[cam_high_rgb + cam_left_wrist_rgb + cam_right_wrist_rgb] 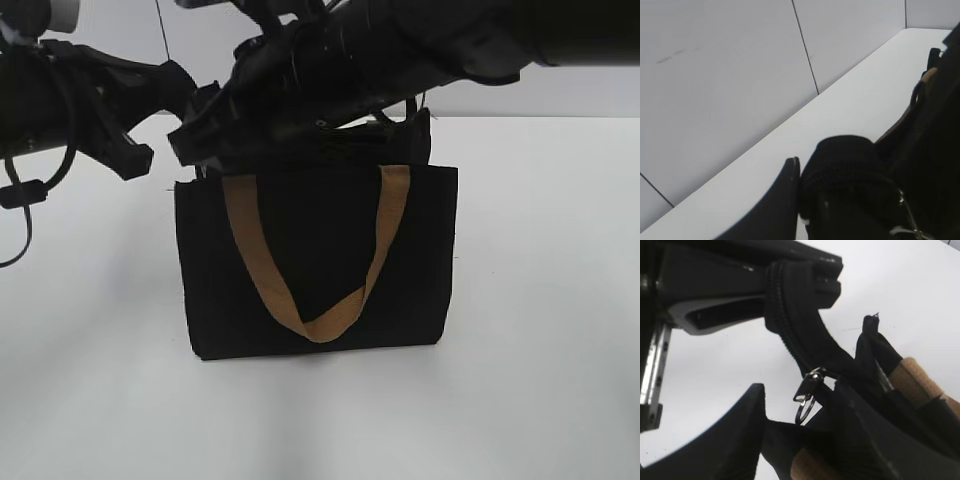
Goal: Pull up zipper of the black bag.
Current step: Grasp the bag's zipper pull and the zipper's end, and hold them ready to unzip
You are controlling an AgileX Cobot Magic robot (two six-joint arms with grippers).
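Observation:
The black bag (420,250) stands upright on the white table, with a tan strap (250,240) hanging down its front. Both arms meet above its top left corner. My left gripper (805,175) is shut on the black fabric end of the zipper (790,325); in the right wrist view it (805,275) holds that end lifted. The silvery pull tab (809,385) with its ring hangs on the zipper line. My right gripper (800,402) is open, fingers either side just below the ring, with bag fabric between them. It reaches across the bag top (200,145).
The white table (540,380) spreads round the bag on all sides. A pale panelled wall (730,75) runs along the table's far edge. The second tan strap (912,377) lies on the outside of the bag's far side. A cable (25,190) hangs from the left arm.

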